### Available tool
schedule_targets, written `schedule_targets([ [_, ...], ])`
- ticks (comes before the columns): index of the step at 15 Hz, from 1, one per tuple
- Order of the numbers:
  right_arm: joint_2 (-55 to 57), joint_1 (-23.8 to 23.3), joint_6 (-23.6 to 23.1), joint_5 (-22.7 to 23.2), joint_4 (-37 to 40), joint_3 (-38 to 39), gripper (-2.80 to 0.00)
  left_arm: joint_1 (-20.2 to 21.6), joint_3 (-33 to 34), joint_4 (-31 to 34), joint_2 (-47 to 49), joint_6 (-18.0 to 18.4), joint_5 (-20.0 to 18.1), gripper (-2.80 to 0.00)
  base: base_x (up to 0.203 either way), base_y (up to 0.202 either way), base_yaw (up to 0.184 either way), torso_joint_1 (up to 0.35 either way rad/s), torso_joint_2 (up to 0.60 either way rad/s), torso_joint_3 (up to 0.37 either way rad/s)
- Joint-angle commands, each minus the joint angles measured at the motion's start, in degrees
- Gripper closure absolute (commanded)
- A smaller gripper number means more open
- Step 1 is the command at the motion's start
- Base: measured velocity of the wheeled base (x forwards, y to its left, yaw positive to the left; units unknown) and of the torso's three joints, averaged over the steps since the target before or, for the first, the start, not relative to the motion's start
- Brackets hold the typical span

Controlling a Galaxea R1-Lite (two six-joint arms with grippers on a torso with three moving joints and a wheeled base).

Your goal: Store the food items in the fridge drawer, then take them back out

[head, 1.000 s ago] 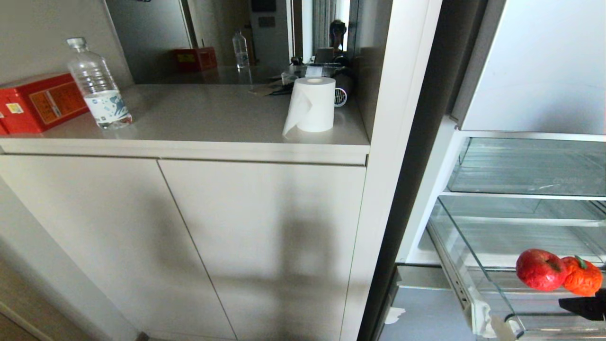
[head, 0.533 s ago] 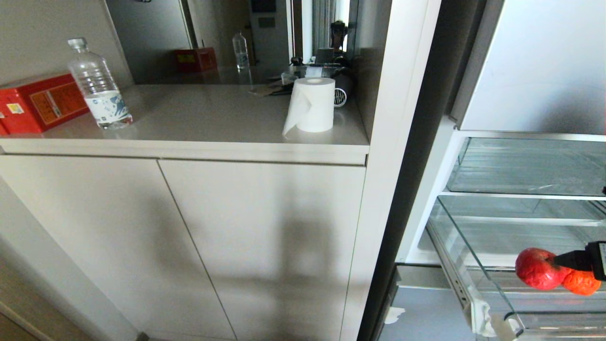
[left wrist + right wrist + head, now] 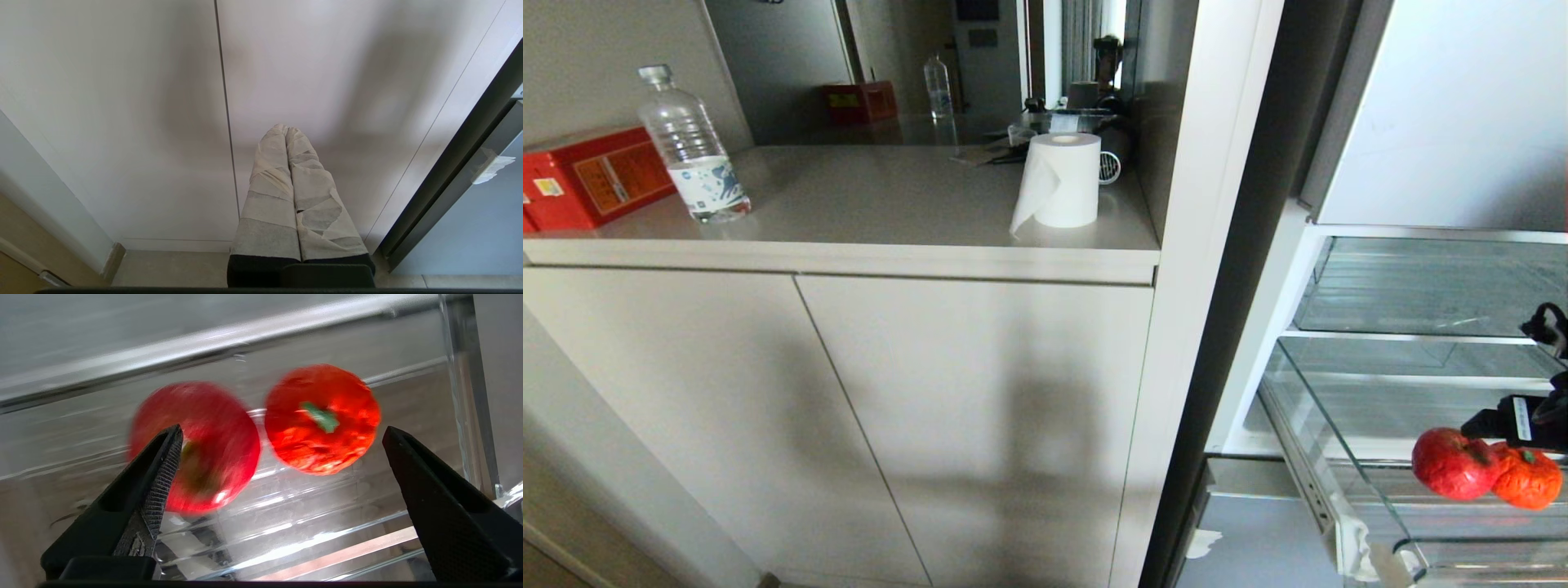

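Note:
Two food items lie side by side on the ribbed floor of the pulled-out fridge drawer [image 3: 1319, 429]: a glossy red apple [image 3: 1454, 463] and a bumpier orange-red fruit [image 3: 1529, 480] with a green stem. My right arm [image 3: 1515, 418] enters at the head view's right edge, just above the fruits. In the right wrist view my right gripper [image 3: 282, 430] is open, its black fingers wide apart over the drawer [image 3: 286, 526]. The apple [image 3: 196, 445] is by one fingertip and the orange-red fruit [image 3: 322, 418] lies between them, neither held. My left gripper [image 3: 286, 130] is shut and empty, its taped fingers facing the cabinet doors.
A beige cabinet [image 3: 964, 408] stands left of the fridge. On its counter are a water bottle [image 3: 693, 147], a red box [image 3: 588, 175] and a paper roll [image 3: 1062, 180]. A second clear bin [image 3: 1429, 286] sits above the drawer. White tape hangs at the drawer's front corner [image 3: 1372, 562].
My right gripper has risen from below the fruits at the picture's right edge to just above them. Both fruits lie where they were.

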Motion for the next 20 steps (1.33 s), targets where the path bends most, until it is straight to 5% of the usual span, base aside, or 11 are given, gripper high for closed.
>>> schedule_targets([
  [1, 2.34, -1.46, -0.10, 0.08, 0.00, -0.27, -2.80, 0.02, 0.00, 0.02, -0.02, -0.03, -0.03, 0.00, 0.000, 0.000, 0.000, 0.000, 0.00, 0.000],
  [20, 3.79, -9.47, -1.16, 5.23, -5.62, -1.42, -2.80, 0.02, 0.00, -0.04, -0.02, -0.03, -0.01, 0.00, 0.000, 0.000, 0.000, 0.000, 0.00, 0.000],
])
